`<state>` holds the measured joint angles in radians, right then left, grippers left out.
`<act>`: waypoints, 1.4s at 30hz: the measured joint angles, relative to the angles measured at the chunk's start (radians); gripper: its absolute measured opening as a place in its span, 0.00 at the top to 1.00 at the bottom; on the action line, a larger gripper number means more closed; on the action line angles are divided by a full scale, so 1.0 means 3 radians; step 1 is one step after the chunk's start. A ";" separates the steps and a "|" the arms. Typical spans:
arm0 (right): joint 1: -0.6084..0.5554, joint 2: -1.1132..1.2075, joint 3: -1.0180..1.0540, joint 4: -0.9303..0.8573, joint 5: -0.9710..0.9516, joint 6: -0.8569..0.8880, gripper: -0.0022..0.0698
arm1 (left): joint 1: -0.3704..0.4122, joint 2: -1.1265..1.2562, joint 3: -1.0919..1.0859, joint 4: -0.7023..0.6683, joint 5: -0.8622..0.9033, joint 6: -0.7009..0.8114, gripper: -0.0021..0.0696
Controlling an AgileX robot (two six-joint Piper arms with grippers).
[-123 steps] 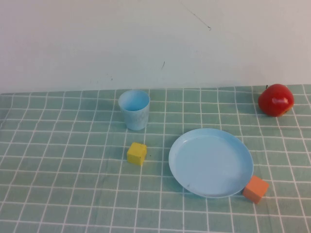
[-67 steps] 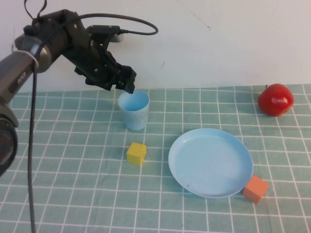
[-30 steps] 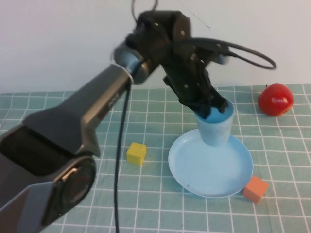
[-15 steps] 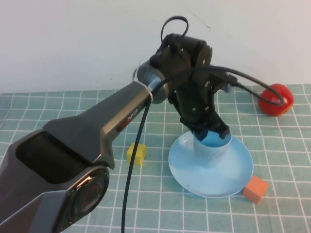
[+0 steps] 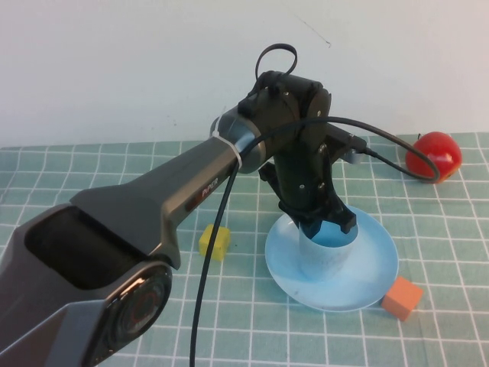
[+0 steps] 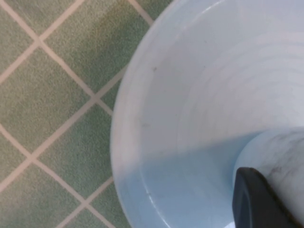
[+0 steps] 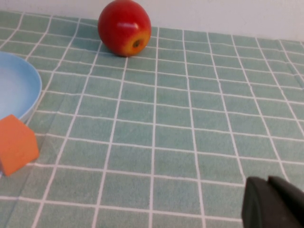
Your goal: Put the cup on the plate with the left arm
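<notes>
One cup [image 5: 327, 256] stands on the plate [image 5: 378, 264], toward the counter's near right; left tool [image 5: 327, 227] grasps its rim. Placing step; next: release, then lift clear. Right tool [image 7: 273, 205] is parked near the right edge, shut and empty.

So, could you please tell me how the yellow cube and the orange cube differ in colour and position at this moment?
The yellow cube stands apart from the plate, on its left; the orange cube sits at the plate's near right rim. The yellow cube lies beside the left arm, whose left hand grips the cup on the plate; the orange cube lies clear of it. Both are small blocks on the checked cloth. The right hand is parked aside.
</notes>
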<state>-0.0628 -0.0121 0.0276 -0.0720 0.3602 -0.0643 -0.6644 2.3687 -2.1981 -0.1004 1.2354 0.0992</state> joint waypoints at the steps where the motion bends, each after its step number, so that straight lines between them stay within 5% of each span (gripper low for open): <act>1: 0.0000 0.0000 0.0000 0.0000 0.0000 0.0000 0.97 | 0.0000 0.0007 0.0000 -0.0002 -0.0015 0.0000 0.94; 6: 0.0000 0.0000 0.0000 0.0000 0.0000 0.0000 0.97 | 0.0000 0.0040 0.0000 -0.0047 -0.0078 0.0000 0.86; 13: 0.0000 0.0000 0.0000 0.0000 0.0000 0.0000 0.97 | 0.0000 0.0110 0.0000 -0.0067 -0.0100 0.0007 0.38; 17: 0.0000 0.0000 0.0000 0.0000 0.0000 0.0000 0.97 | 0.0000 0.0110 -0.0032 -0.0074 -0.0090 0.0001 0.26; 33: 0.0000 0.0000 0.0000 0.0000 0.0000 0.0000 0.97 | 0.0000 -0.0184 -0.0619 -0.0008 0.0019 -0.0011 0.24; 42: 0.0000 0.0000 0.0000 0.0000 0.0000 0.0000 0.97 | 0.0000 -0.0963 -0.0619 0.0092 0.0058 -0.0029 0.35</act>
<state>-0.0628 -0.0121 0.0276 -0.0720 0.3602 -0.0643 -0.6644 2.0799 -2.3838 -0.0727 1.2528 0.0904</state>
